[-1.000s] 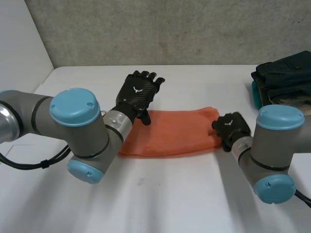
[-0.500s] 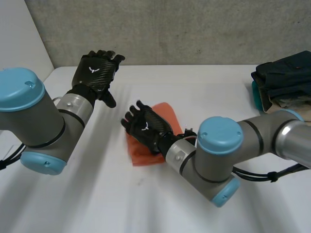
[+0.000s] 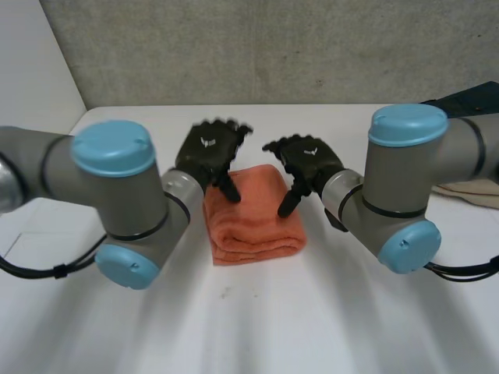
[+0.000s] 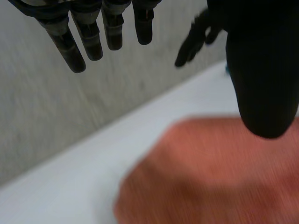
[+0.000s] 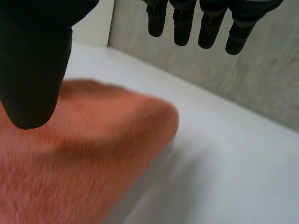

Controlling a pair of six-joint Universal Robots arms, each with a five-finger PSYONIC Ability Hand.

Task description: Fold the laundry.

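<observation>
dark clothes (image 3: 475, 95) mostly behind right arm (image 3: 405, 156)

The towel (image 3: 253, 214) is a plain salmon orange all over. The left robot hand (image 3: 209, 149) is black with a small white mark on its back; the right robot hand (image 3: 308, 160) is the same. The left arm (image 3: 47, 175) and the right arm (image 3: 394, 183) are grey metal with light-blue caps (image 3: 113, 146). The worktop (image 3: 257, 319) is white, with one faint dark speck. The wall (image 3: 273, 47) behind is mottled grey, like concrete. At the far right lies dark blue-green clothing (image 3: 477, 97), with a pale cream cloth (image 3: 479, 195) below it.
</observation>
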